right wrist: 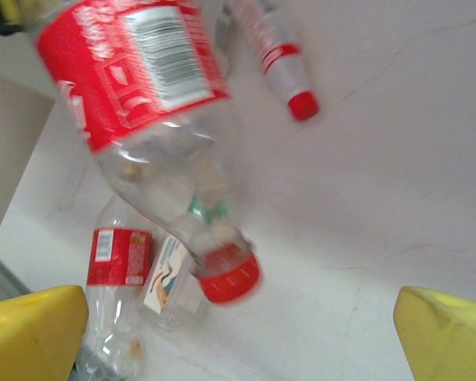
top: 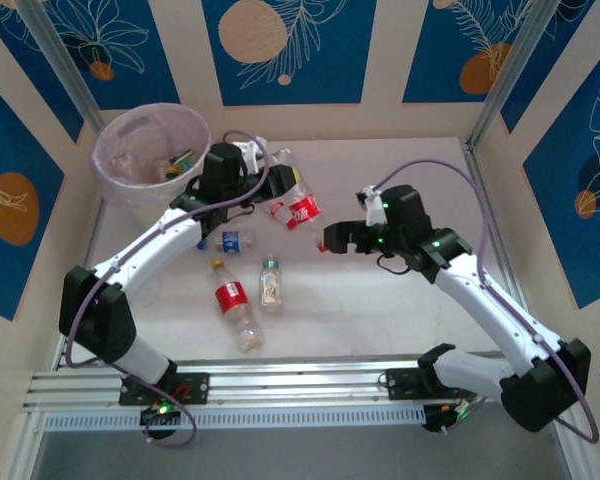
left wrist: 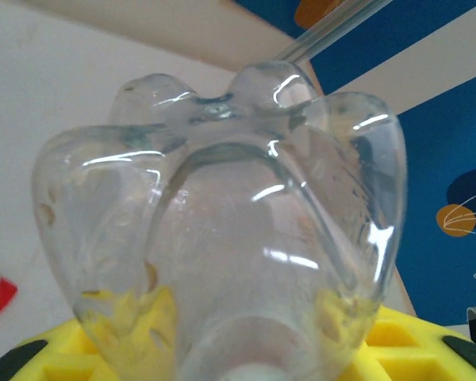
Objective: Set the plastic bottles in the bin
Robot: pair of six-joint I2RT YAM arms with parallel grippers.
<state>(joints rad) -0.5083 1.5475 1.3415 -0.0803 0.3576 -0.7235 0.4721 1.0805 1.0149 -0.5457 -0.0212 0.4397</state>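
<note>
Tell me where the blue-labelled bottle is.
In the top view, the blue-labelled bottle lies on the table, left of centre, beside the left arm's forearm.

A red-labelled bottle [top: 302,210] hangs tilted, cap down, near the pink bin [top: 108,185] holding perhaps two more.

top cam: above-behind my bases, looking down over whole table [top: 380,320] | left wrist: jammed against clear bottle [left wrist: 222,206] base | right wrist: close-up, same bottle lol

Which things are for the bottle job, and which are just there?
For the job: bin, lifted red-label bottle, blue-label bottle, green-cap bottle, lying red-label bottle.
Just there: purple cables, metal rail, patterned walls.
</note>
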